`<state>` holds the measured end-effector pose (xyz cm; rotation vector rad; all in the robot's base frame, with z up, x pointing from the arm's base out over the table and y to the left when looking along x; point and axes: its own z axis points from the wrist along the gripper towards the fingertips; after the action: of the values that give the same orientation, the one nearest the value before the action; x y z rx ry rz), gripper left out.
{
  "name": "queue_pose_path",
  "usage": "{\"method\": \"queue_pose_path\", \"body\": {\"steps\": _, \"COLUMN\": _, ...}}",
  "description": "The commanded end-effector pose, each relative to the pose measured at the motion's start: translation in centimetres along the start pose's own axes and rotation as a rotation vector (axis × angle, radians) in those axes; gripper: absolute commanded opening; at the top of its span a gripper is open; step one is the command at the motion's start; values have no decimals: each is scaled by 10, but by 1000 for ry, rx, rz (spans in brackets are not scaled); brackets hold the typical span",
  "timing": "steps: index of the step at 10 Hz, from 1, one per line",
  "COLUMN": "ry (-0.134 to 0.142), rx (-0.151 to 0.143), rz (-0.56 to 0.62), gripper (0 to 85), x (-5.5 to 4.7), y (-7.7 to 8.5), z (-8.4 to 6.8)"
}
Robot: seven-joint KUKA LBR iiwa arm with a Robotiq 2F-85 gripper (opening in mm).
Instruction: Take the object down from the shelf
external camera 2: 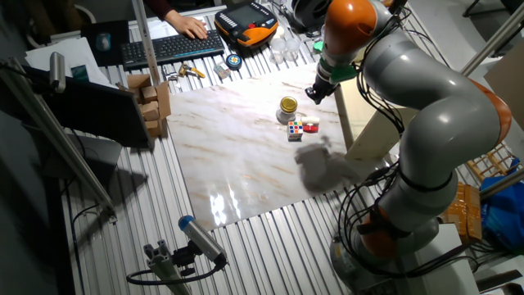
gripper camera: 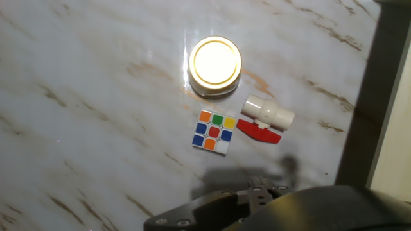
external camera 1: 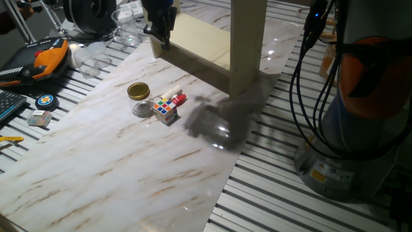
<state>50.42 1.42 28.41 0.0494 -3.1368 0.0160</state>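
Observation:
The cream wooden shelf (external camera 1: 248, 51) stands at the far side of the marble table; it also shows in the other fixed view (external camera 2: 364, 111) and at the right edge of the hand view (gripper camera: 399, 141). No item shows on its boards. A glass jar with a gold lid (external camera 1: 138, 96) (gripper camera: 215, 64), a Rubik's cube (external camera 1: 165, 111) (gripper camera: 214, 131) and a white valve with a red handle (external camera 1: 176, 98) (gripper camera: 266, 119) sit together on the table in front of it. My gripper (external camera 1: 161, 35) (external camera 2: 318, 90) (gripper camera: 260, 187) hangs high above them by the shelf's left end, fingers together and empty.
Left of the marble top lie an orange and black device (external camera 1: 48, 55), clear plastic cups (external camera 1: 125, 32), a keyboard (external camera 2: 172, 47) and small tools. Small cardboard boxes (external camera 2: 151, 98) sit beside the table. The arm's base and cables (external camera 1: 360, 96) stand at the right.

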Motion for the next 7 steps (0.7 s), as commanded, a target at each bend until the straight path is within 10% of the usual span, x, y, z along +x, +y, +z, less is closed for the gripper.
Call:
{"method": "queue_pose_path", "body": {"steps": 1, "ry": 4, "rx": -1, "rz": -1, "gripper": 0, "x": -1, "y": -4, "z": -1}}
{"method": "queue_pose_path", "body": {"steps": 7, "ry": 12, "rx": 3, "rz": -30, "gripper": 0, "x": -1, "y": -20, "z": 1}}
